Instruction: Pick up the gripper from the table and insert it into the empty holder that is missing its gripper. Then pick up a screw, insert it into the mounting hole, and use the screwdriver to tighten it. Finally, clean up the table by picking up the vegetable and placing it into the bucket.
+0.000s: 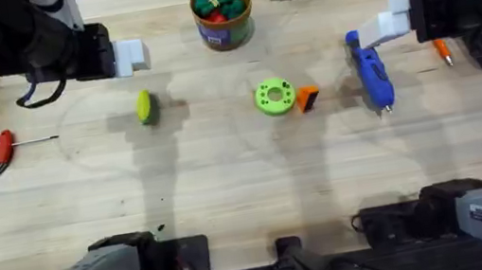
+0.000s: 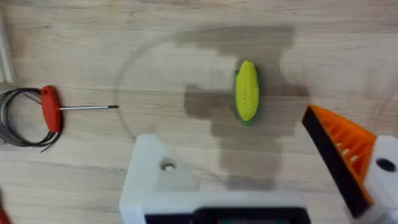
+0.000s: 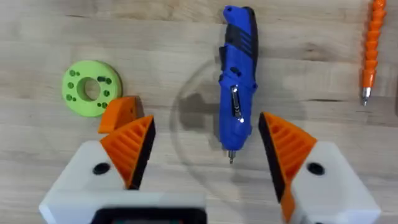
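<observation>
Small loose orange plastic wedge gripper (image 1: 308, 98), one black face, lies mid-table touching the flat green holed disc (image 1: 273, 96). Chunky blue pen-shaped screwdriver (image 1: 372, 76) to the right, under the right gripper (image 3: 208, 152): ribbed orange fingers wide apart, empty. Left gripper (image 2: 258, 171): one bare white block holder (image 2: 158, 180), one orange finger, holding nothing. Yellow ridged vegetable (image 1: 145, 107) left, on pale wood table (image 1: 229, 185).

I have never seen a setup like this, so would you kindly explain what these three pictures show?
Two robot arms work at a wooden table. One camera looks down from above; one sits on each wrist. The left gripper has one orange finger and one bare white holder. The right gripper is open over the blue screwdriver. On the table lie the loose orange gripper, a green disc, the yellow vegetable, a red-handled screwdriver and the bucket. Nothing is held.
</observation>
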